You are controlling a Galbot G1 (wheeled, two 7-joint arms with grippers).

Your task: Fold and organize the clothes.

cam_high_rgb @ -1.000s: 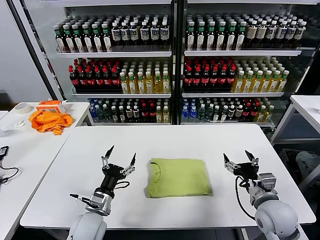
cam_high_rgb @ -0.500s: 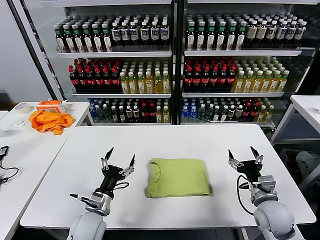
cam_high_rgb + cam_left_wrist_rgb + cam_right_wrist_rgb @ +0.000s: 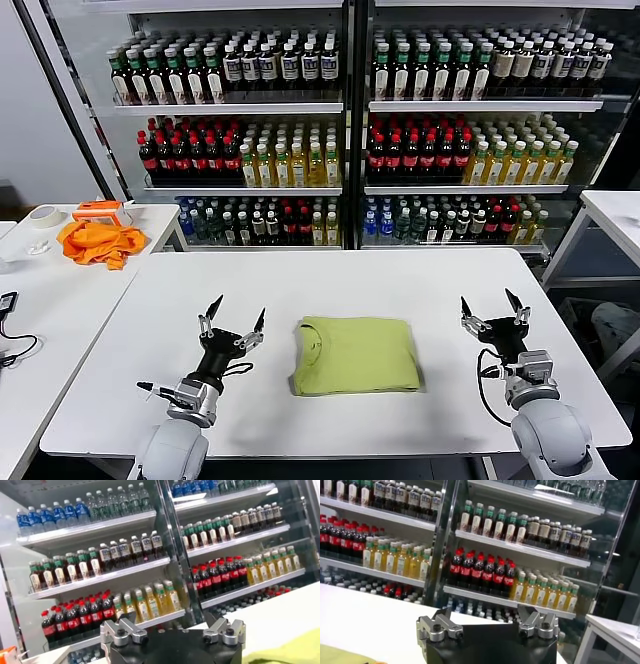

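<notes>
Here, nearest the robot's body, the left gripper [image 3: 231, 322] is hovering over the white table [image 3: 330, 275] at about nine o'clock from the cloth, its two fingers splayed wide and pointing up, holding nothing; the right gripper [image 3: 494, 313] is mirroring it at about three o'clock, jaws equally wide and empty. Between them, at the centre of the near half of the table, the lime T-shirt [image 3: 356, 354] is lying flat as a compact folded rectangle, collar edge facing nine o'clock, touched by neither gripper. Judging from this layout, the fold is looking complete, and the step in hand is a clean retreat: lifting both arms straight up and outward, keeping the fingertips well clear of the cloth edges, would be avoiding any snag that reopens the fold. Farther off, at ten o'clock, an orange cloth [image 3: 97, 241] is resting on the side table [image 3: 40, 290]. Farthest, at twelve o'clock, shelves of bottles [image 3: 340, 140] are filling the background.
</notes>
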